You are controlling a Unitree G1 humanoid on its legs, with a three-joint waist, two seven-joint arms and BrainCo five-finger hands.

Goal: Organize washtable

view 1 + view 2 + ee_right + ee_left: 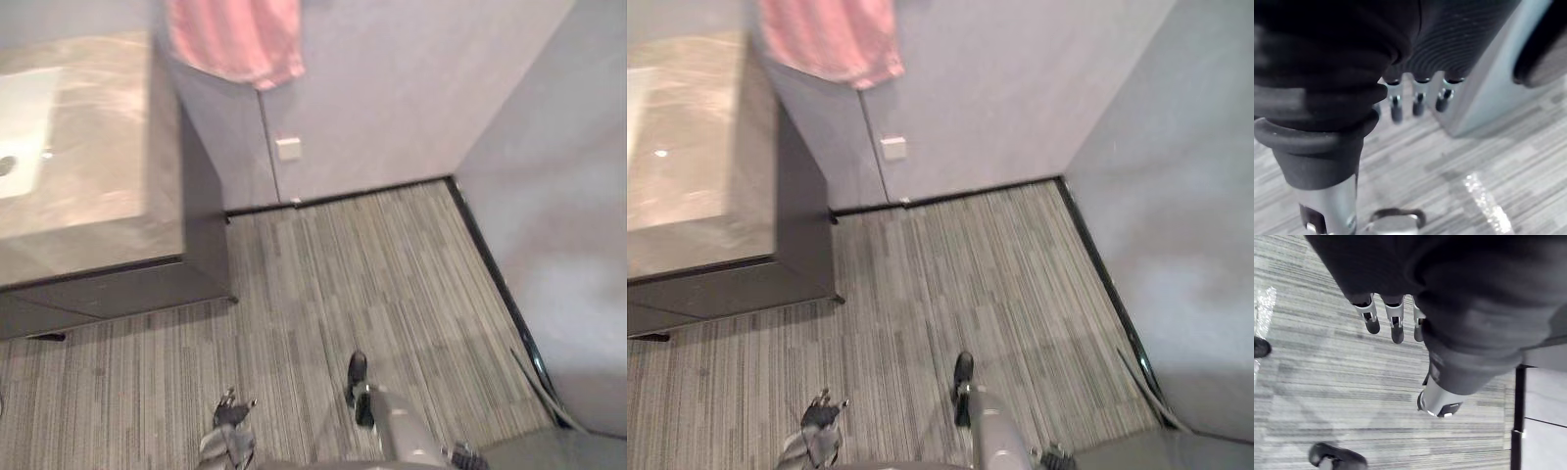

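The pink towel (238, 41) hangs on the far wall, over the right end of the worktop (98, 186). It looks soft and light, probably best pinched at its lower hem. The left hand (1396, 327) and right hand (1417, 104) are well above the floor, fingers relaxed and empty.

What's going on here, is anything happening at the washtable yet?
Not yet. Nothing is being handled. The robot's left hand and right hand both hang open over the striped carpet, holding nothing. The washtable stands off to the robot's left, and a pink towel hangs on the wall beside it.
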